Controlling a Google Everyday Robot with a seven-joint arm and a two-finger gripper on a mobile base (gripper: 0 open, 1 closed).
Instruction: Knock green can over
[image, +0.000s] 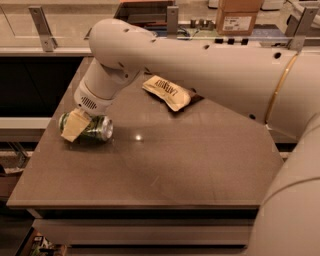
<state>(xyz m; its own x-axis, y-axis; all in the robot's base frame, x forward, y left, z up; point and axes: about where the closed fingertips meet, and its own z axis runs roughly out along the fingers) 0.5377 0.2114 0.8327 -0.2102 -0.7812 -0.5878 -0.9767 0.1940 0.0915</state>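
The green can (99, 129) lies on its side near the left edge of the brown table (165, 170), its silver top facing right. My gripper (75, 126) hangs down from the white arm (200, 60) and sits right at the can's left end, with a tan part of it covering that end. The can's left part is hidden behind the gripper.
A yellow snack bag (167, 92) lies at the back middle of the table, partly under the arm. A cardboard box (239, 15) stands on the counter behind. The table's left edge is just beside the can.
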